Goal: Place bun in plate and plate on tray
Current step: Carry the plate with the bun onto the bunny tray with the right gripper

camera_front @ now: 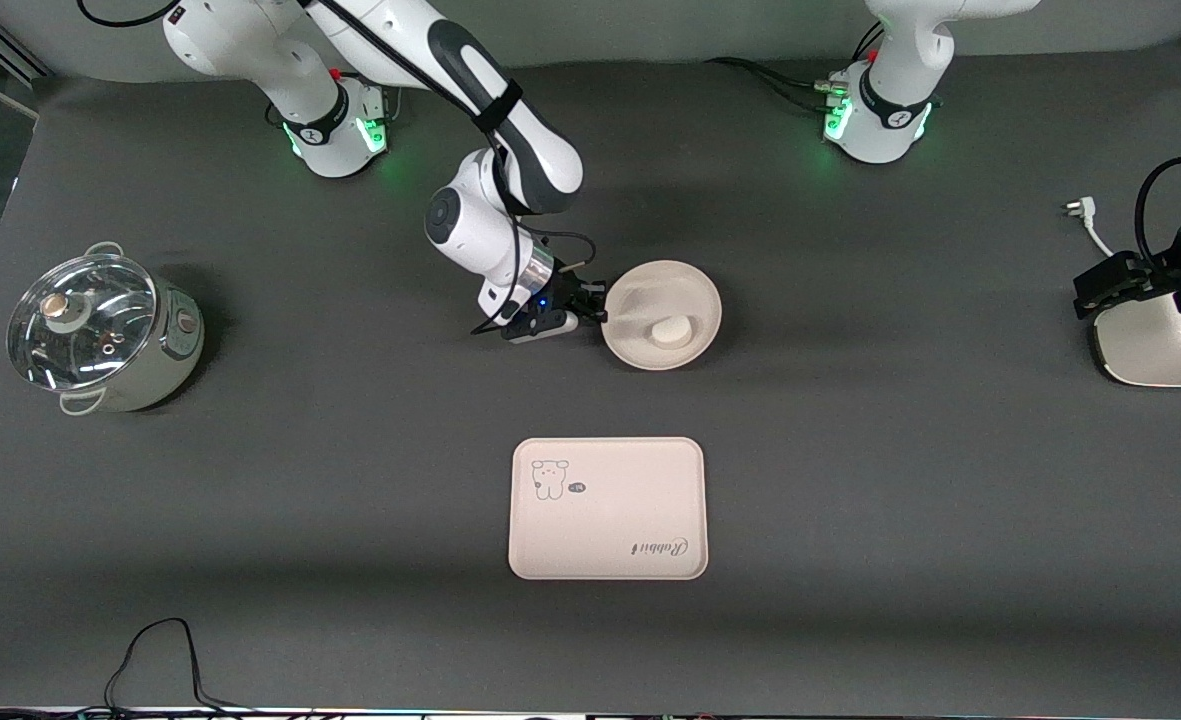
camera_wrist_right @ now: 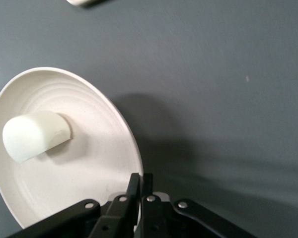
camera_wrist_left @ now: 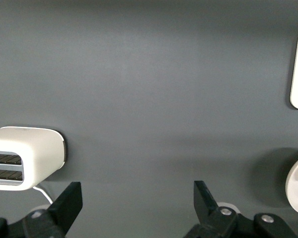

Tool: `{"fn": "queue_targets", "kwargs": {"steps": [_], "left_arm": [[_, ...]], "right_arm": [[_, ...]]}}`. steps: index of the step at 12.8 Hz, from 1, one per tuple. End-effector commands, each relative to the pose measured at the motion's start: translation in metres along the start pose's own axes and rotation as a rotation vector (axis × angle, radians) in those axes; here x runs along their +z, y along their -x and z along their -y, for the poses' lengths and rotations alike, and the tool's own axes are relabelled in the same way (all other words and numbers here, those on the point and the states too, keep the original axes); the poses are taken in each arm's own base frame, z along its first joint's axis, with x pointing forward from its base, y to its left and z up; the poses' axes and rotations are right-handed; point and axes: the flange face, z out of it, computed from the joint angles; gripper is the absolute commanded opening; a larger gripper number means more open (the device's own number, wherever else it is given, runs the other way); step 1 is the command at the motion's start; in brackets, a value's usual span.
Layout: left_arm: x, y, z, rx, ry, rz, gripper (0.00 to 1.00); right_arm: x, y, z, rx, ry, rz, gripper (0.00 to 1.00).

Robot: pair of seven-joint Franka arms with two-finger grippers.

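Over mid-table, right gripper [camera_front: 600, 308] jaws pinching plate [camera_front: 695, 300] rim, bun [camera_front: 670, 330] inside, left gripper [camera_wrist_left: 136, 198] jaws spread wide beside toaster [camera_wrist_left: 25, 156]

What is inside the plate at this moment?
The bun lies in the plate, alone. The right end effector is shut on the plate's rim, covering a small bit of it. The tray holds nothing. The left end effector waits open beside the toaster.

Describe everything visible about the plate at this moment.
The plate is round, shallow, plain cream-beige, with faint concentric rings and a raised rim, matte like ceramic or plastic. It sits at mid-table, farther from the front camera than the tray. The bun lies inside. The right gripper is shut on its rim.
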Motion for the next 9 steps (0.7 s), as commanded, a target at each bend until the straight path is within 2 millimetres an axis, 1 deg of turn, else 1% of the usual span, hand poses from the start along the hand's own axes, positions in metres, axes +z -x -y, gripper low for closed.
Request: {"fn": "queue_targets", "kwargs": {"steps": [1, 3, 4, 5, 6, 7, 8, 9], "left_arm": [[0.0, 0.001, 0.0, 0.008, 0.009, -0.007, 1.0], [0.002, 0.001, 0.001, 0.003, 0.011, -0.003, 1.0], [0.0, 0.002, 0.001, 0.003, 0.009, 0.0, 1.0], [0.002, 0.002, 0.002, 0.0, 0.009, 0.007, 1.0], [0.002, 0.002, 0.002, -0.001, 0.009, 0.004, 1.0], [0.002, 0.001, 0.001, -0.004, 0.009, 0.003, 1.0], [0.003, 0.0, 0.001, -0.004, 0.009, 0.001, 1.0], [0.005, -0.001, 0.001, -0.006, 0.009, 0.004, 1.0]], "right_arm": [[-0.056, -0.022, 0.0, -0.048, -0.034, 0.034, 0.0], [-0.084, -0.039, -0.003, -0.08, 0.033, 0.096, 0.0], [-0.102, -0.051, 0.001, -0.093, 0.085, 0.111, 0.0], [-0.12, -0.061, 0.011, -0.106, 0.126, 0.131, 0.0], [-0.138, -0.072, 0.016, -0.102, 0.137, 0.148, 0.0], [-0.15, -0.078, 0.02, -0.1, 0.127, 0.155, 0.0], [-0.154, -0.083, 0.021, -0.098, 0.123, 0.15, 0.0], [-0.151, -0.085, 0.02, -0.1, 0.126, 0.152, 0.0]]}}
